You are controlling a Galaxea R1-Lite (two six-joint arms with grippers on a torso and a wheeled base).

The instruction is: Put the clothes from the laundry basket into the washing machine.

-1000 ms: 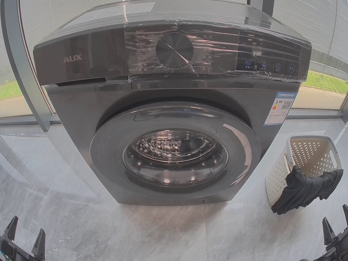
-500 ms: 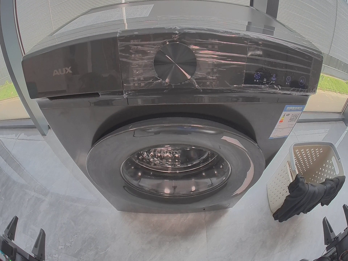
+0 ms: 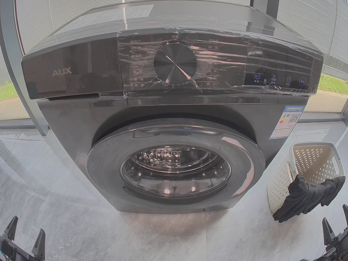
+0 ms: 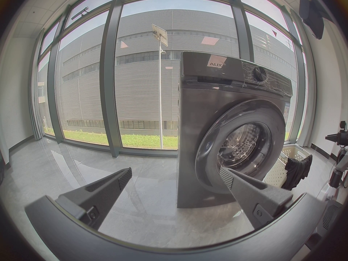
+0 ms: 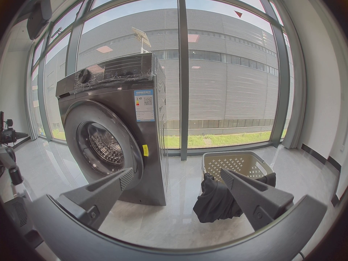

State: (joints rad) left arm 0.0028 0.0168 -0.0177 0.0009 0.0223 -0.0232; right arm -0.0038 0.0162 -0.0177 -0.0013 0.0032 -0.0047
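The grey washing machine (image 3: 174, 102) stands straight ahead, and its round glass door (image 3: 175, 167) is closed. To its right on the floor sits the cream laundry basket (image 3: 315, 156), over whose front rim black clothes (image 3: 302, 198) hang. My left gripper (image 3: 28, 224) is low at the near left, open and holding nothing. My right gripper (image 3: 334, 213) is low at the near right, just short of the basket, also open. The left wrist view has the left gripper (image 4: 175, 170) before the machine (image 4: 203, 102). From the right wrist, that gripper (image 5: 175, 171) faces the basket (image 5: 235, 162) and clothes (image 5: 215, 200).
A glass window wall (image 3: 72, 4) with grey frame posts (image 3: 21, 73) runs behind the machine. Polished grey stone floor (image 3: 145, 232) gives free room in front of the machine and on its left side.
Between the first two frames the whole head view shifted, so the machine looms larger and lower; the camera moved. Since then nothing has changed, and both grippers kept their places.
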